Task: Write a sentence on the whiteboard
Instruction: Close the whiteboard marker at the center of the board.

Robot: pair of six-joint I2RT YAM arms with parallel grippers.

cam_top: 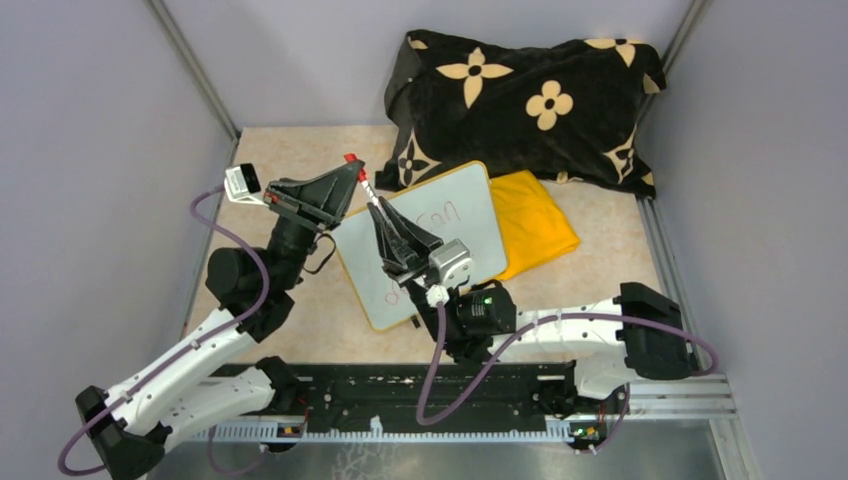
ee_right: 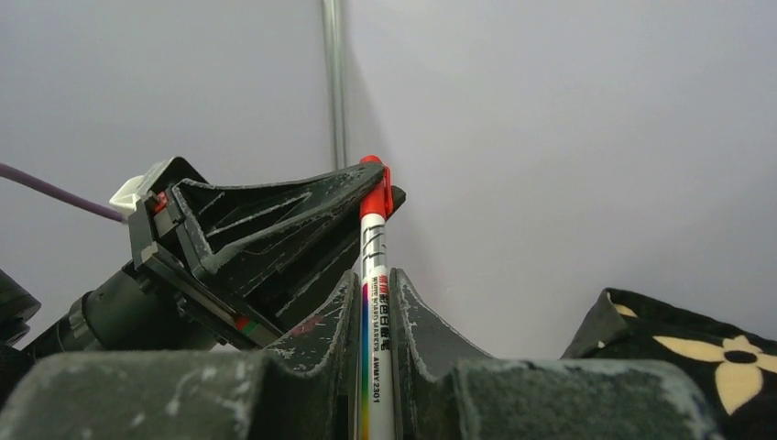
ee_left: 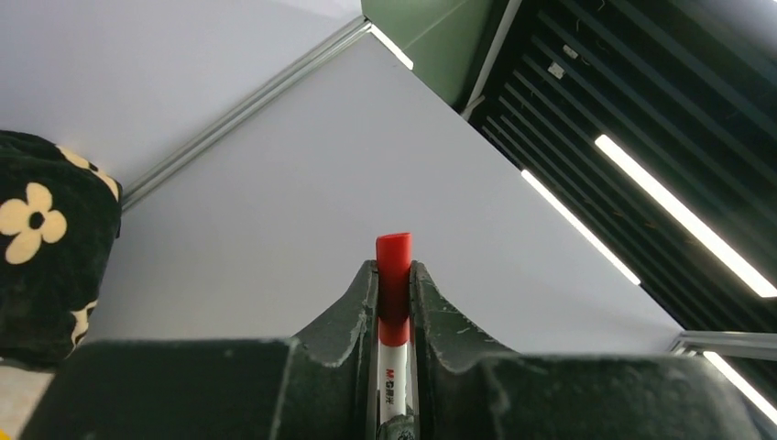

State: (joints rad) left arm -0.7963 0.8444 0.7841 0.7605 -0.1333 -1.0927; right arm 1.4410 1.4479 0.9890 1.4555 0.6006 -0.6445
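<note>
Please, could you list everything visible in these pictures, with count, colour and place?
table: one, beige, under everything.
whiteboard: one, white with orange rim, lying askew mid-table.
sentence: red letters, on the whiteboard, partly hidden by the right arm.
cloth: one, yellow, folded, at the whiteboard's right edge.
pillow: one, black with cream flowers, at the back.
marker: one, white with red cap, held above the whiteboard's far left corner.
left gripper: one, black, around the cap.
right gripper: one, black, shut on the marker.
</note>
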